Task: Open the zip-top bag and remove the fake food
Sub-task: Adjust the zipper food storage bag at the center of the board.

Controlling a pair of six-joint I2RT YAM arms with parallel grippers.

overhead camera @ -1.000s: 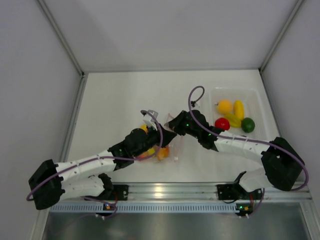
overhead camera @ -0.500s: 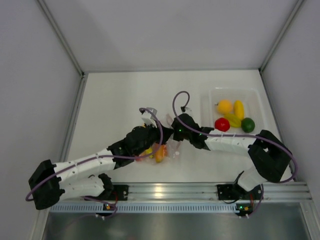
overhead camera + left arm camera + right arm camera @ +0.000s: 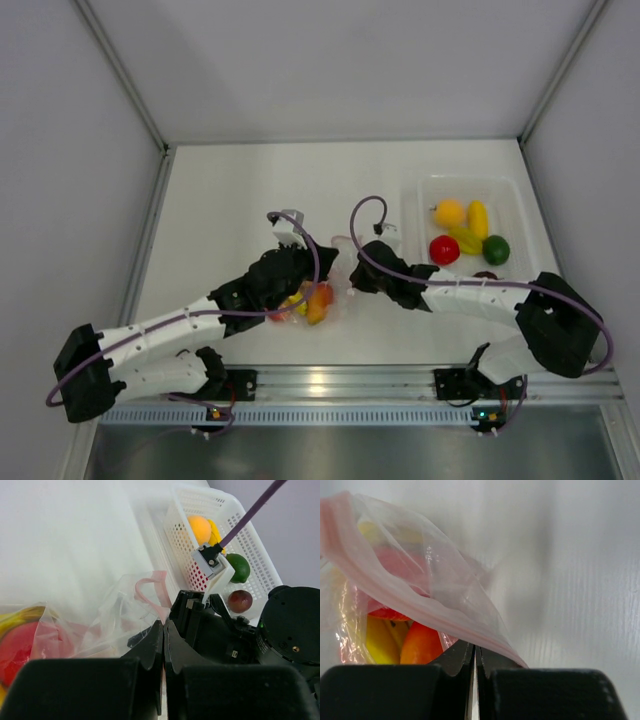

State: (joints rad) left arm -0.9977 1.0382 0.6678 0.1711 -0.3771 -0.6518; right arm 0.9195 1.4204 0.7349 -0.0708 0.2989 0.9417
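Note:
The zip-top bag (image 3: 331, 297) lies between my two grippers, clear and crinkly, with its pink zip strip (image 3: 395, 596) pulled into a band. Fake food shows inside it: a peach-orange piece (image 3: 318, 303), a yellow banana (image 3: 382, 641) and a red piece (image 3: 15, 651). My left gripper (image 3: 324, 263) is shut on the bag's pink edge (image 3: 164, 623). My right gripper (image 3: 353, 282) is shut on the opposite lip of the bag (image 3: 474, 648). The two grippers face each other, a short gap apart.
A white rectangular basket (image 3: 424, 190) stands at the right. It holds an orange (image 3: 449, 212), a banana (image 3: 478, 218), a red fruit (image 3: 444, 249), a lime (image 3: 496, 249) and a dark purple piece (image 3: 487, 274). Grey walls close in the table's left, back and right.
My right gripper has moved towards the near edge with the bag's lip. My left gripper has shifted a little left and back, and the bag with its fruit has slid left.

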